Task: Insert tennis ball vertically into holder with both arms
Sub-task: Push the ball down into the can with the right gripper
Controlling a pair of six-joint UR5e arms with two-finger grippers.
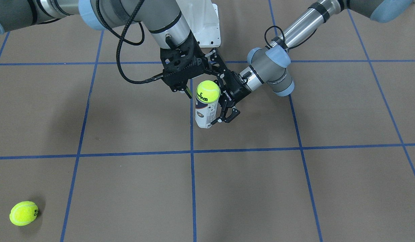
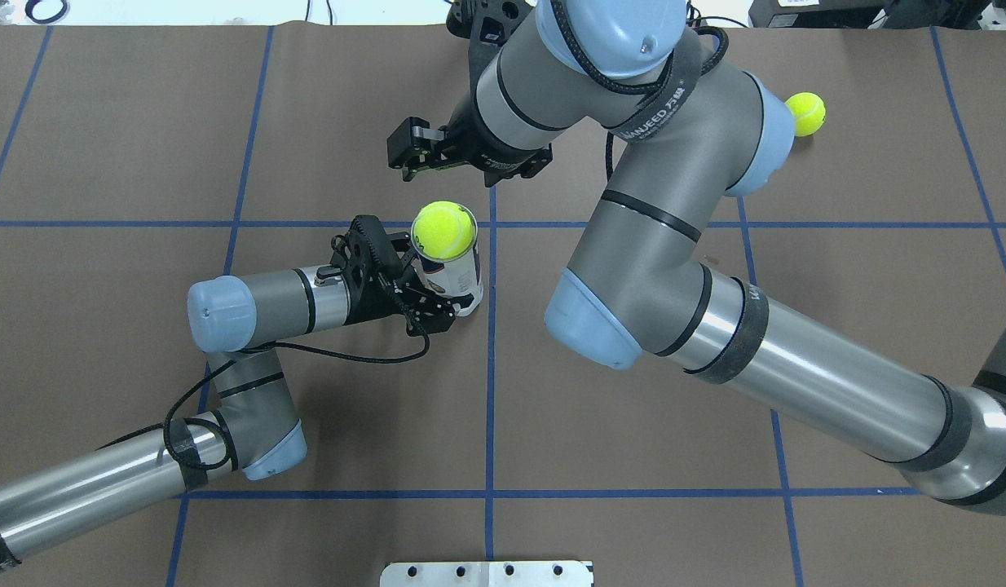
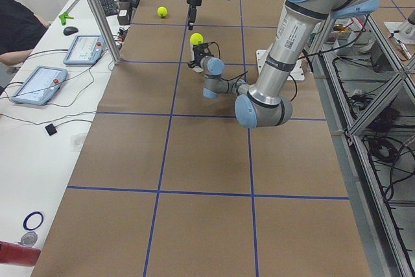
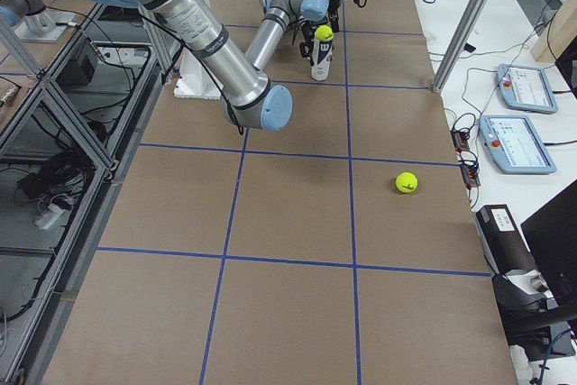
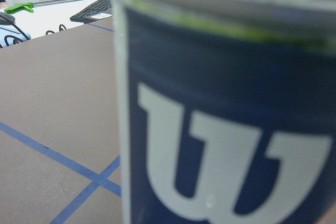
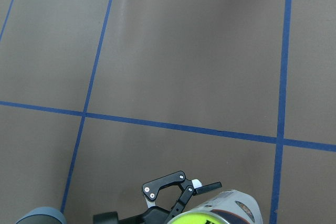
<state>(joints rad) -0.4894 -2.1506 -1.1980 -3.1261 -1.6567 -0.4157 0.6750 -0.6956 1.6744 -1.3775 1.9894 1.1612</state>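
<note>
1. Brown table mat with a blue tape grid; white pedestal base at the robot's side.
2. Holder stands upright near the table's middle, just beside a blue grid line, navy and white label facing the left wrist camera.
3. Tennis ball sits in the holder's mouth, upper half above the rim, black print visible.
4. Left gripper comes in sideways, low, fingers open around the holder's body, one each side.
5. Right gripper sits past the holder on the far side from the robot, apart from ball and holder. Fingers hold nothing; they are wide open.
6. Second tennis ball lies loose on the mat, well apart, toward the robot's right and the operator side.
7. Side views: two tablets and a keyboard on the white bench beside the table; a person's dark sleeve at the edge.
</note>
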